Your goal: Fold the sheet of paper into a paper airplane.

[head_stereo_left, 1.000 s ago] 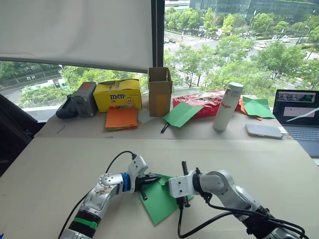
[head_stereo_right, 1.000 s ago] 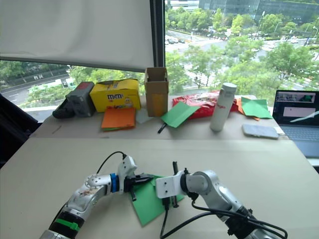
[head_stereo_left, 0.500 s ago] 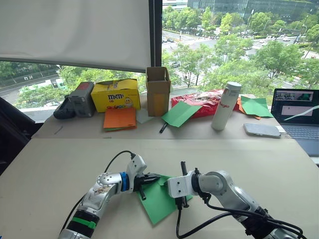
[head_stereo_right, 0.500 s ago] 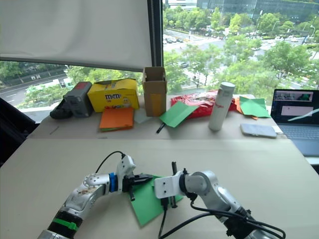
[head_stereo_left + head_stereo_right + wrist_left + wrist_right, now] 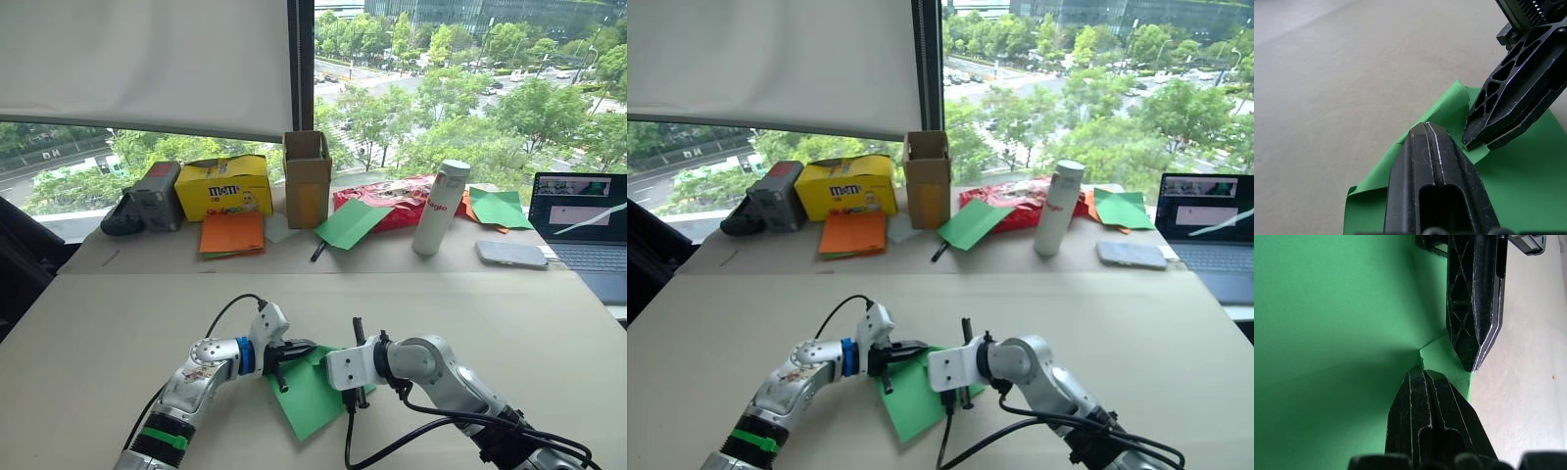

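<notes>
The bright green sheet of paper (image 5: 313,397) lies flat on the beige table near the front centre, with one corner folded over and slightly raised (image 5: 1457,95). My left gripper (image 5: 306,347) is shut, its tips (image 5: 1426,128) resting on that folded corner. My right gripper (image 5: 1420,371) is also shut, its tip on the paper at the crease. The two tips nearly meet: the right gripper (image 5: 1469,142) shows in the left wrist view and the left gripper (image 5: 1469,366) in the right wrist view. I see no paper between either pair of fingers.
Along the back of the table stand a yellow box (image 5: 230,186), orange sheets (image 5: 233,233), a cardboard box (image 5: 307,178), another green sheet (image 5: 353,223), a red bag (image 5: 387,196), a white bottle (image 5: 436,208), a phone (image 5: 514,255) and a laptop (image 5: 583,225). Black cables trail from both wrists.
The camera has shifted slightly. Both grippers and the green sheet stay where they were.
</notes>
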{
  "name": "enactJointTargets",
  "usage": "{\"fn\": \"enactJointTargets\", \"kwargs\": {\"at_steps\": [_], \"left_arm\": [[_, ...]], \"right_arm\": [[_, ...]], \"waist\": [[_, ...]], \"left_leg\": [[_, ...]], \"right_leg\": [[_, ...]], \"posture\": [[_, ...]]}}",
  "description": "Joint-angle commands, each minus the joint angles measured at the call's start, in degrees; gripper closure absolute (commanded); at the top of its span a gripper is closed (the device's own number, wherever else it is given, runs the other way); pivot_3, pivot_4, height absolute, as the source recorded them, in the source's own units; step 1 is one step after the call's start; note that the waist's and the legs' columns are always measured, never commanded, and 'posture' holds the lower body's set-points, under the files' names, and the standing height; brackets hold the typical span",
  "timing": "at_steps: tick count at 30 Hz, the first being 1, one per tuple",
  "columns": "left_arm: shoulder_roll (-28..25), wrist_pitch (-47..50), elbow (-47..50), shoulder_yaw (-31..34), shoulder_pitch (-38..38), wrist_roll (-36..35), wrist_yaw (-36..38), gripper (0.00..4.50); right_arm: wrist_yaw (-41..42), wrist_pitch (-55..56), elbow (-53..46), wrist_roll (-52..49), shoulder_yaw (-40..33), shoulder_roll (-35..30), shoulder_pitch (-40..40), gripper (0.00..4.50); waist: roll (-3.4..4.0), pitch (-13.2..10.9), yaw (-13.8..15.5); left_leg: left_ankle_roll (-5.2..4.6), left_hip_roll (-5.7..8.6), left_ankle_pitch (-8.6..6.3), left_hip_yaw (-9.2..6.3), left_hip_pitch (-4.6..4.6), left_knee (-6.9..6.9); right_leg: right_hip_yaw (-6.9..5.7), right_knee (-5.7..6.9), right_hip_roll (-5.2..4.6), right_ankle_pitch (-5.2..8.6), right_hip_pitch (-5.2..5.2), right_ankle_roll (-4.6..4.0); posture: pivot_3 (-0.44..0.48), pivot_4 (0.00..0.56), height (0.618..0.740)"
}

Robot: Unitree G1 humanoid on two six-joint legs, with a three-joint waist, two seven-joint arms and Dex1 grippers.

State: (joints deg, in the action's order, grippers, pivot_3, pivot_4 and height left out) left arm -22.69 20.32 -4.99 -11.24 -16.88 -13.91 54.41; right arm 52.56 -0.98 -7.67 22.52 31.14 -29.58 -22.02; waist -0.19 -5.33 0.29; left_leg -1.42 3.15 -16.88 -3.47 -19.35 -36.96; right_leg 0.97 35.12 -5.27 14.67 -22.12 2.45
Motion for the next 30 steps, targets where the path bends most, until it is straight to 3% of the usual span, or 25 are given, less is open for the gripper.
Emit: {"fn": "enactJointTargets", "kwargs": {"at_steps": [1,14,20,27,30], "left_arm": [[-0.5,-0.4,0.6,0.2,0.2,0.6,-0.9,4.50],[0.1,-1.4,-4.4,-4.2,0.0,5.5,-2.6,4.50],[-0.3,-1.9,-4.4,-4.3,1.0,5.3,-2.2,4.50],[-1.0,-1.9,-3.6,-3.9,2.0,4.9,-1.7,4.50],[-1.1,-1.9,-3.4,-3.7,2.1,4.7,-1.5,4.50]], "right_arm": [[2.6,0.6,2.0,0.9,3.8,0.3,1.1,4.49],[2.7,-1.0,0.8,0.3,1.9,0.4,2.1,4.49],[3.5,-3.7,-2.2,-1.6,-0.9,-0.9,2.7,2.58],[7.6,-17.7,-14.3,-14.5,-10.7,-2.9,5.6,2.58],[5.5,-25.6,-15.7,-19.4,-15.2,-0.6,4.7,3.40]], "waist": [[0.00,0.0,-0.1],[-0.01,0.2,0.2],[0.01,0.2,0.4],[-0.03,0.2,0.3],[-0.04,0.2,0.2]], "left_leg": [[0.00,0.00,0.00,0.00,0.00,0.01],[-0.05,0.01,-0.03,0.00,0.17,-0.01],[-0.06,0.02,-0.04,0.00,0.14,-0.01],[-0.13,0.03,-0.09,0.00,-0.03,-0.01],[-0.13,-0.01,-0.08,0.00,-0.02,0.00]], "right_leg": [[0.00,0.00,0.00,0.00,0.00,0.00],[0.00,-0.04,-0.02,0.00,0.01,0.00],[0.00,-0.03,-0.05,0.00,0.00,0.00],[0.04,-0.07,-0.11,0.00,0.03,0.00],[0.07,-0.08,-0.08,0.00,0.01,0.00]], "posture": [[0.000,0.150,0.740],[0.000,0.150,0.740],[0.000,0.150,0.740],[0.000,0.150,0.740],[0.000,0.150,0.740]]}}
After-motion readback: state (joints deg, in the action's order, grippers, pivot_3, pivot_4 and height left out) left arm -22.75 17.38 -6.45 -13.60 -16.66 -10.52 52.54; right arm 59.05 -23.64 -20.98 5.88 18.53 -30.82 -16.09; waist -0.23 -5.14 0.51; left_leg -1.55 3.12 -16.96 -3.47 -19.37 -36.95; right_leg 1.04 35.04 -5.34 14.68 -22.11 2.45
